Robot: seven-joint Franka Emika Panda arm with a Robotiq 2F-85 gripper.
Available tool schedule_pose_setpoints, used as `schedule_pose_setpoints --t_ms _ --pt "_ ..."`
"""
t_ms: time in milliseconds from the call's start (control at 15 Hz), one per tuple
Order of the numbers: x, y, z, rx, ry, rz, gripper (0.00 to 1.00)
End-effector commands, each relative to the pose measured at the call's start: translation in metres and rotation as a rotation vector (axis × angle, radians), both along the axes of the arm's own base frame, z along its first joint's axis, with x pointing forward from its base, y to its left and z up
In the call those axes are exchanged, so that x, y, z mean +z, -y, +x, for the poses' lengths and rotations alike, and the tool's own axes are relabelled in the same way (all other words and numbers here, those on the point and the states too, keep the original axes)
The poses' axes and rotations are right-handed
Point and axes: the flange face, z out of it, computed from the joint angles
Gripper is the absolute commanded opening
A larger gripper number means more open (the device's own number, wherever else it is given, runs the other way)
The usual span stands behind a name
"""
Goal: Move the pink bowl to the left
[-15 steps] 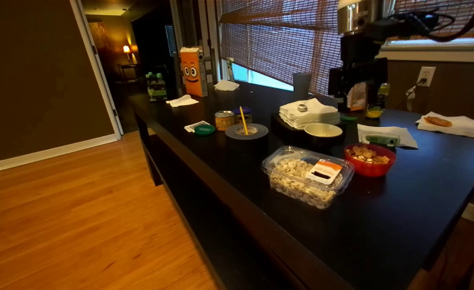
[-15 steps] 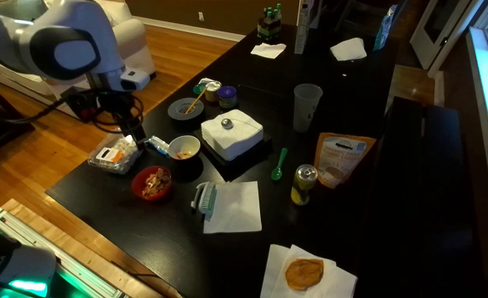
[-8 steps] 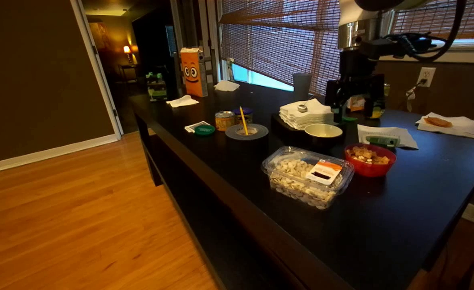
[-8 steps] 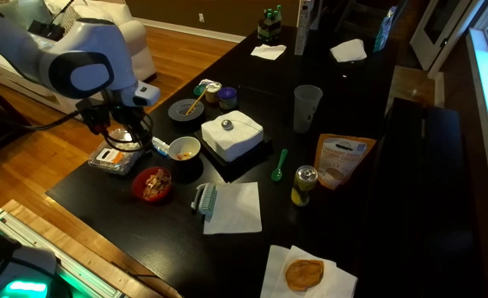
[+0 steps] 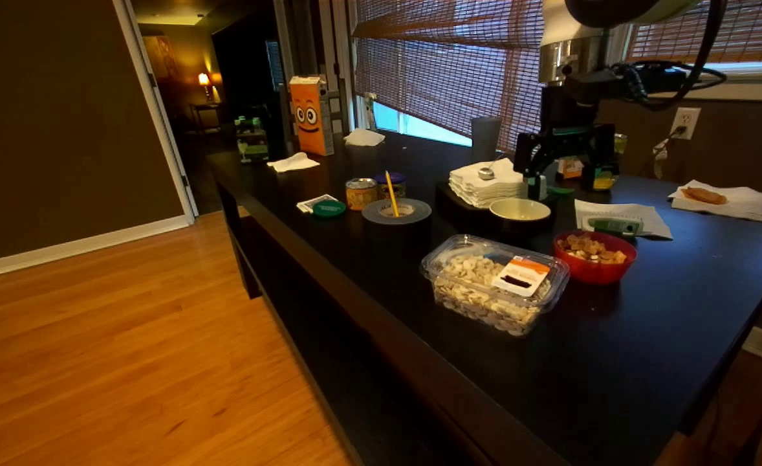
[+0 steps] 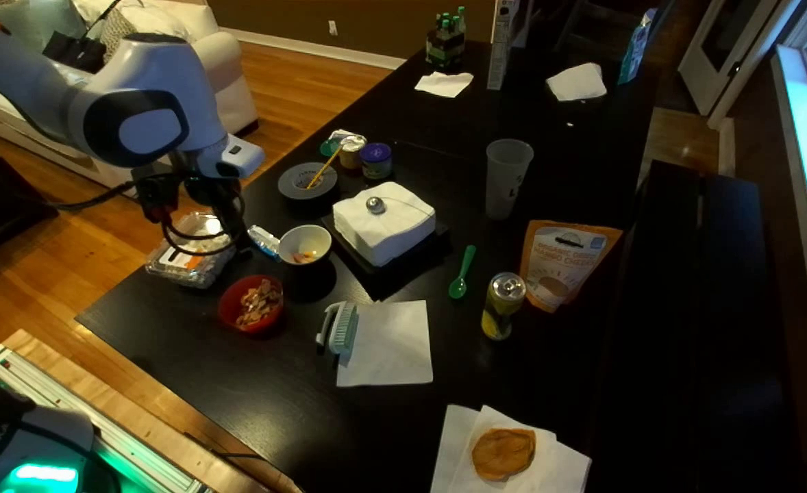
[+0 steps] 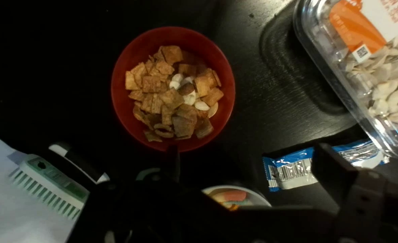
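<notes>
The pink bowl (image 5: 598,274) is round and reddish and holds brownish-yellow cereal squares and a few pale seeds. It stands upright on the dark table and also shows in an exterior view (image 6: 231,309) and in the wrist view (image 7: 118,101). My gripper (image 5: 563,186) is open and empty, in the air above the table. In the wrist view the gripper (image 7: 248,152) has its fingers wide apart. One finger overlaps the bowl's near rim there, with no visible contact; the other lies over a blue wrapped bar (image 7: 293,168).
A clear plastic container of seeds (image 5: 484,304) stands beside the bowl. A white bowl (image 6: 305,236) and a stack of napkins (image 6: 384,226) stand close by. A brush (image 6: 343,329) lies on a napkin. A can (image 6: 503,308) and a green spoon (image 6: 462,274) are farther off.
My arm has come down towards the table, and then shifted slightly left in an exterior view. The pink bowl and the other objects have not moved.
</notes>
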Motion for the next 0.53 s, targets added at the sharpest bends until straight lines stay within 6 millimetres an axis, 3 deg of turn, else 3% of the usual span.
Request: schedule_pose_setpoints --t_ms 0,400,467 --pt "-0.018 -0.003 -0.003 -0.101 0.007 -0.004 1.0" --pt "-0.048 -0.008 -0.009 -0.189 -0.03 0.001 0.99" --pt "-0.054 -0.01 -0.01 -0.194 -0.038 -0.002 0.88"
